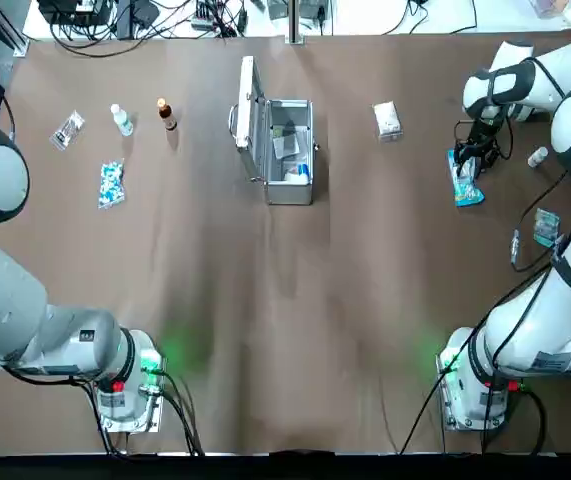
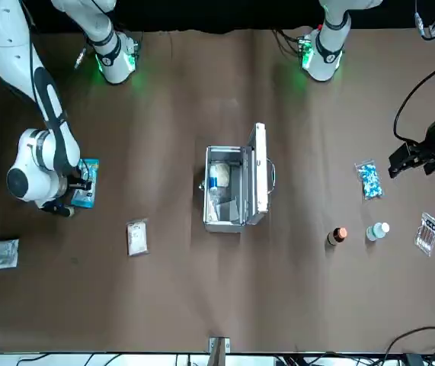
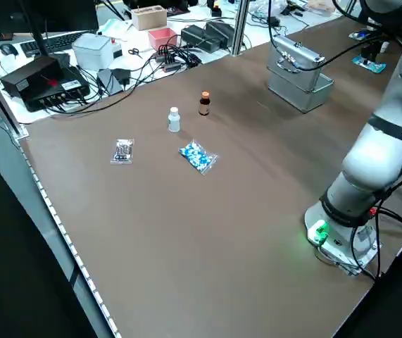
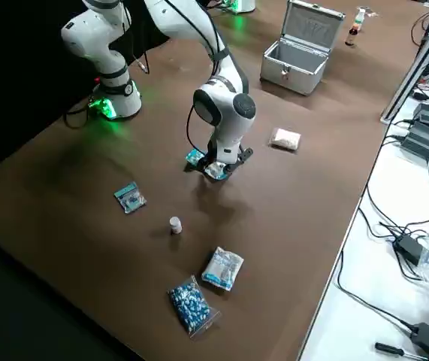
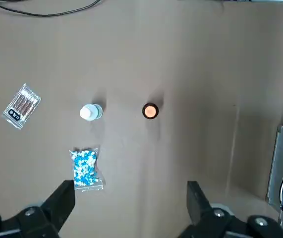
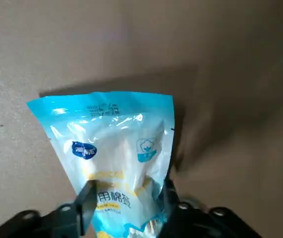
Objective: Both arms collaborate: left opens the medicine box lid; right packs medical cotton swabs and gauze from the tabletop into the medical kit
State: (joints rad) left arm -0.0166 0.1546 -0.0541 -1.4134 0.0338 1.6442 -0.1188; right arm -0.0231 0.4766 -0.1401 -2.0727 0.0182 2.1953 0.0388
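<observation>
The medicine box [image 1: 289,150] stands at the table's far middle with its lid [image 1: 248,105] raised upright on the robot's left side, showing a grey interior with some contents. The gauze [image 1: 387,119], a small white packet, lies to the right of the box. Farther right, the blue medical cotton swabs packet [image 1: 464,183] lies flat on the table. My right gripper [image 6: 126,203] is down on the packet [image 6: 116,144], one finger on each side, not yet closed on its near end. My left gripper [image 5: 131,198] hangs open, high above the table's left part, holding nothing.
On the left lie a blue-and-white speckled packet [image 1: 111,184], a white bottle [image 1: 121,119], a brown bottle [image 1: 167,114] and a clear crinkled packet [image 1: 67,129]. Near the right edge sit a small white bottle [image 1: 537,156] and a dark-blue pouch [image 1: 546,227].
</observation>
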